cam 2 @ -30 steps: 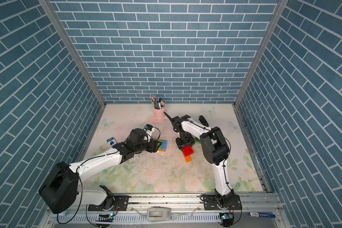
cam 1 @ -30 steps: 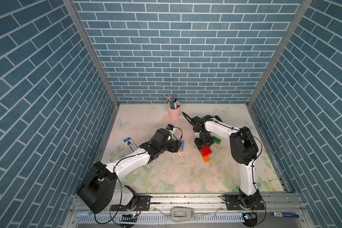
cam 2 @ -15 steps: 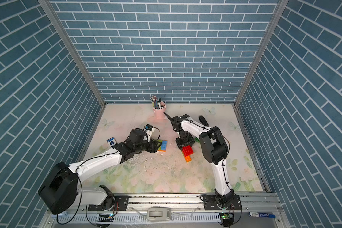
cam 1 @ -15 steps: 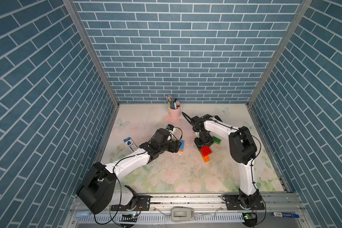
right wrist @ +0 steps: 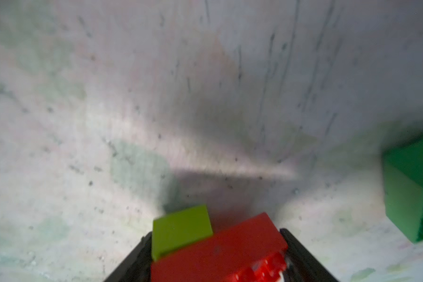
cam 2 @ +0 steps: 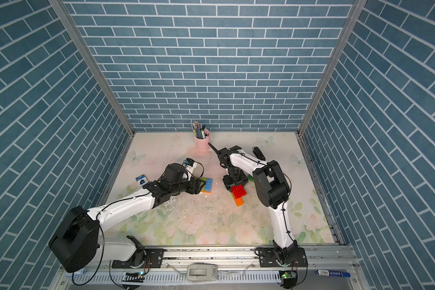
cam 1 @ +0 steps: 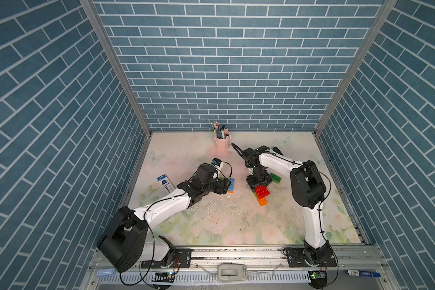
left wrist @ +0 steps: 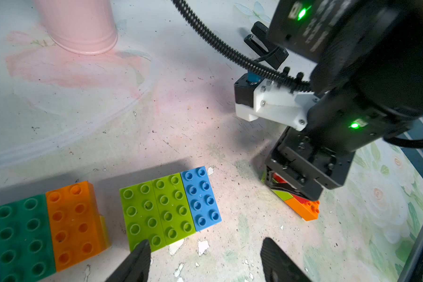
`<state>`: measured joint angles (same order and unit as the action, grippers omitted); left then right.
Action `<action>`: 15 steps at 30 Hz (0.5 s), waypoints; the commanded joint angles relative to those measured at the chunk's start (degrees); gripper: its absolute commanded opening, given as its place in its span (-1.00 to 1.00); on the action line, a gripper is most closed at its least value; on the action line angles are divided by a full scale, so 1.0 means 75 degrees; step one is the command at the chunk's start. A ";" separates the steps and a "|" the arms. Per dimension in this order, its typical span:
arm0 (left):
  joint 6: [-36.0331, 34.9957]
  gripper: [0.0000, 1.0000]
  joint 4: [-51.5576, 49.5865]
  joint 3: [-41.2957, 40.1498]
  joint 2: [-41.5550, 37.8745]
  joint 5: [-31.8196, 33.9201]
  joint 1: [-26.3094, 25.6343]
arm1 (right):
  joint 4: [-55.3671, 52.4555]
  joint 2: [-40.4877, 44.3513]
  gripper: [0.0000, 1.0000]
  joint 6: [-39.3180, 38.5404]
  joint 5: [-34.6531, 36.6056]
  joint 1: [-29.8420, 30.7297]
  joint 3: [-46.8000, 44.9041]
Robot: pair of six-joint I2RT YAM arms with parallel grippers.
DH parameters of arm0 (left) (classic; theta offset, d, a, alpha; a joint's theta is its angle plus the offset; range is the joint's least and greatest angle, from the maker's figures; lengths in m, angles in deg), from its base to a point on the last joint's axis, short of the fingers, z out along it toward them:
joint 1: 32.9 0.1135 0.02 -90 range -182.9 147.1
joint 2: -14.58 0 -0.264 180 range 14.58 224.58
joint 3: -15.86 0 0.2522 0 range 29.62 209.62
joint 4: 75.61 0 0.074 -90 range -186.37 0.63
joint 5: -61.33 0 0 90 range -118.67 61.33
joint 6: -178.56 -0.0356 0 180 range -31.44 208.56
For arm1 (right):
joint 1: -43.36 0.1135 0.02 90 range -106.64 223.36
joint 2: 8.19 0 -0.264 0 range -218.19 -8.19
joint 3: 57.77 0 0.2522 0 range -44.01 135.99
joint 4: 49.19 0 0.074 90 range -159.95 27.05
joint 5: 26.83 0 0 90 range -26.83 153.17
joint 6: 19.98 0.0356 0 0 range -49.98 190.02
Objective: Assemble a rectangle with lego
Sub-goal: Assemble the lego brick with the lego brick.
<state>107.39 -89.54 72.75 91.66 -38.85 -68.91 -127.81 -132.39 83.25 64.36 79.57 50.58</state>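
Straddling the red brick with the right gripper, clamped or loose impossible to tell, probably seating it on the orange brick beneath; holding the left gripper open, empty, lime-and-blue row just ahead.

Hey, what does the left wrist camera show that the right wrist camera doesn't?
Only the left wrist view: the pink cup, a lime pair joined to a blue brick, an orange brick against a green brick, and the open left gripper. Only the right wrist view: a lone green brick off to one side. Both: the red brick at the right gripper, a lime brick beside it, and the table.
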 commanded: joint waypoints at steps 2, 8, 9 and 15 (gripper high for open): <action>-0.0007 0.46 0.0022 0.0003 -0.0118 -0.0060 0.0046 | 0.0095 -0.0246 0.73 0.0018 -0.0099 -0.0012 -0.0107; -0.0010 0.46 0.0051 -0.0012 -0.0126 -0.0061 0.0048 | 0.0024 0.0047 0.78 0.0028 -0.0147 -0.0011 -0.0006; -0.0010 0.46 0.0047 -0.0012 -0.0117 -0.0061 0.0052 | -0.0008 0.0120 0.78 0.0037 -0.0200 -0.0011 0.0044; -0.0020 0.48 -0.0220 0.0146 -0.0216 0.0292 0.0047 | -0.0203 0.0939 0.81 0.0119 -0.0657 -0.0063 0.0451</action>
<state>107.37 -89.65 72.75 91.53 -38.58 -68.91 -127.87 -130.88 83.23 61.52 79.35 51.19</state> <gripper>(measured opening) 0.738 0.904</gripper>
